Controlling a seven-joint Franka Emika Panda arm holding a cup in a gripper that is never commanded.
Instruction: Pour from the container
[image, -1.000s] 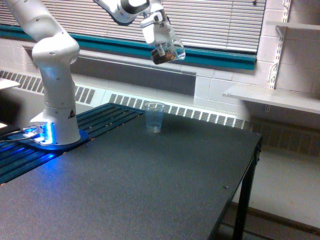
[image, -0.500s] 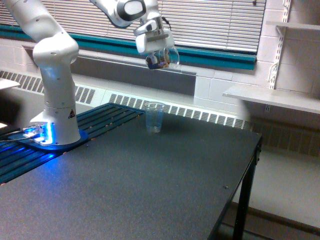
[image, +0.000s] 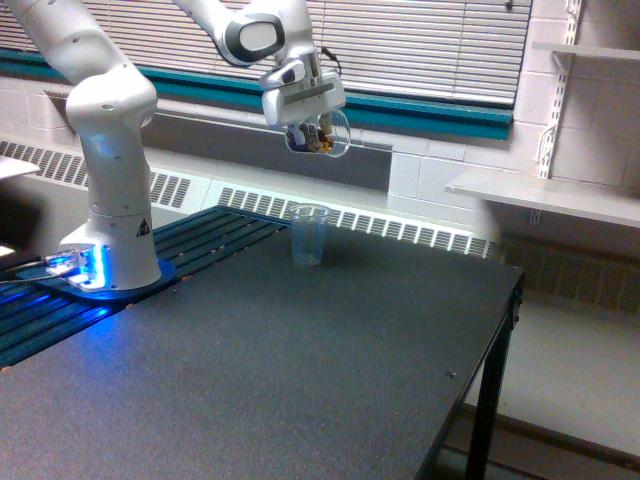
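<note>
One tall cup (image: 309, 235) on dark table (image: 300, 370), blinds (image: 420, 40) behind.

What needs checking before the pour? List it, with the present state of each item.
1. Grip: the pincer is shut on the small clear short cup: ok.
2. Load: brownish contents show inside the small cup: ok.
3. Receiver: the taller tapered clear cup stands upright on the dark speckled table: ok.
4. Alignment: in the exterior view the small cup hangs above the tapered cup, slightly to the exterior view's right; depth from a single view: cannot tell.
5. Tilt: the small cup is tipped with nothing falling from it yet: ok.
6. Room in the tapered cup: it looks empty, but its clear walls make this hard to judge: cannot tell.
</note>
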